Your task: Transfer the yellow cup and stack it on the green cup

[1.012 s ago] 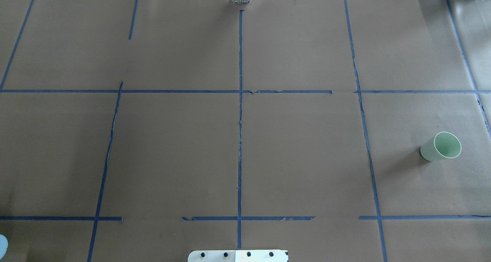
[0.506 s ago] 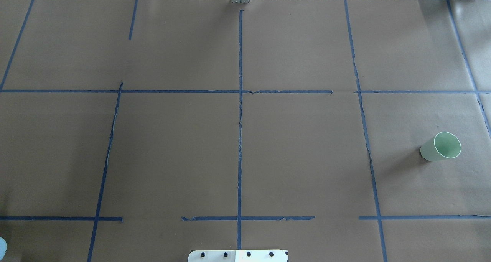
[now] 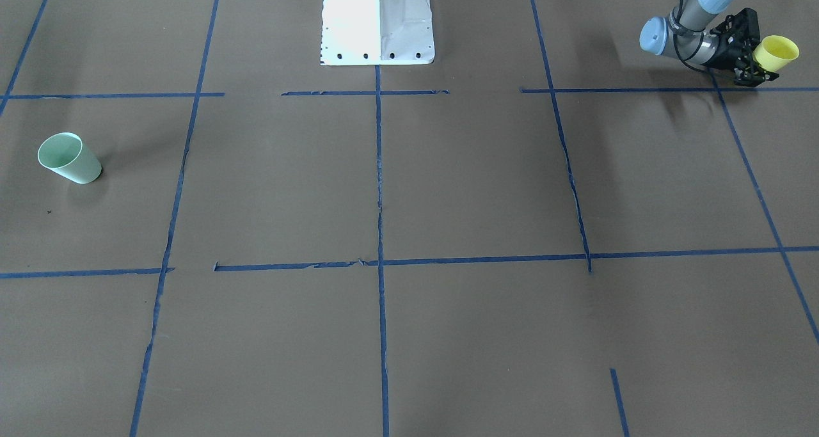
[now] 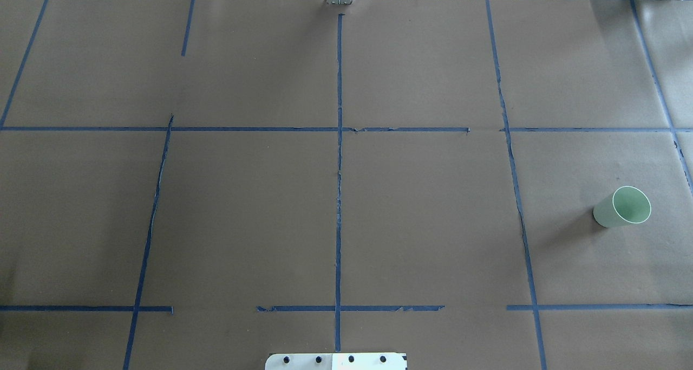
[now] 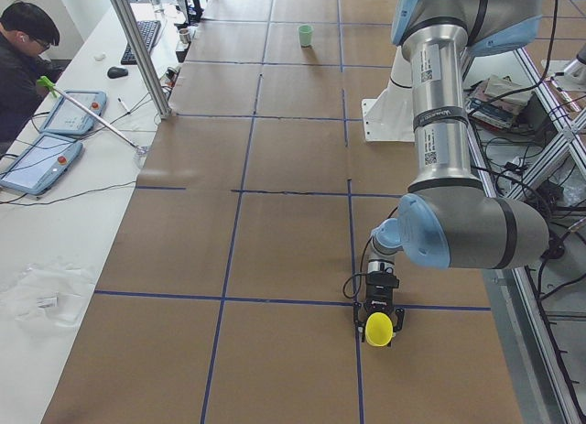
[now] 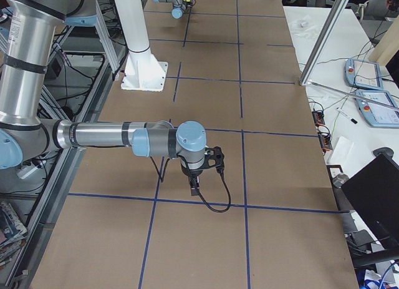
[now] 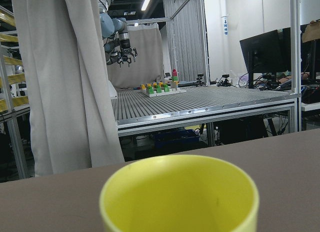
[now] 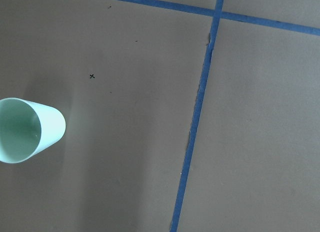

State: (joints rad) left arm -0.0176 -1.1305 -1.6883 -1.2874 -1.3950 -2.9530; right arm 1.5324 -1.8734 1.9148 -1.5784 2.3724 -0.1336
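Brown paper-covered table (image 4: 433, 224) with blue tape lines (image 4: 339, 196), white side bench (image 5: 82, 232)

Open brown-paper table (image 4: 422, 218) all the way from the yellow cup (image 3: 775, 52), held in the left gripper (image 3: 758, 66) at one end, to the green cup (image 4: 622, 207) standing alone near the other. Beside that stretch only the white robot base (image 3: 377, 21) at the robot-side edge, plus the right arm (image 6: 112, 136) stretched out over the right end.
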